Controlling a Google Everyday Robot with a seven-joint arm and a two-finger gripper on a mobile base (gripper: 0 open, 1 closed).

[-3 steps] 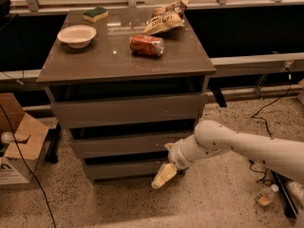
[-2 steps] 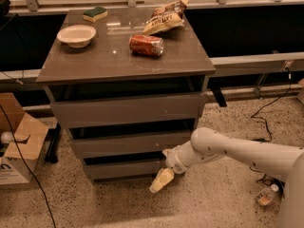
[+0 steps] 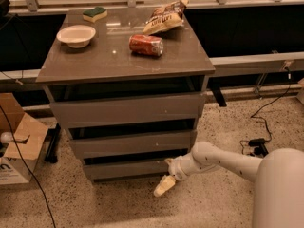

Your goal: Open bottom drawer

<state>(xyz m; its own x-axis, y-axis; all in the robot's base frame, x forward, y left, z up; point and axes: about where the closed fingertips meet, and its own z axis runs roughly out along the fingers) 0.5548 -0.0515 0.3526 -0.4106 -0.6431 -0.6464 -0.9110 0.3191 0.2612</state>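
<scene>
The grey-brown cabinet [image 3: 123,63] has three drawers. The bottom drawer [image 3: 128,169] is the lowest one, with a plain flat front and a dark gap above it. It sits about flush with the middle drawer [image 3: 133,144] above it. My gripper [image 3: 166,175] is at the right end of the bottom drawer's front, close to the floor, with its pale tip pointing down and left. My white arm [image 3: 223,161] reaches in from the lower right. The inside of the drawer is hidden.
On the cabinet top are a white bowl [image 3: 76,34], a green sponge [image 3: 95,13], a red can [image 3: 146,45] lying on its side and a chip bag [image 3: 164,18]. A cardboard box [image 3: 16,146] stands on the floor at the left. Cables and a plug [image 3: 259,144] lie at the right.
My arm has dropped lower and swung nearer the camera. The gripper has sunk along the bottom drawer's right end. The drawer front has not visibly moved.
</scene>
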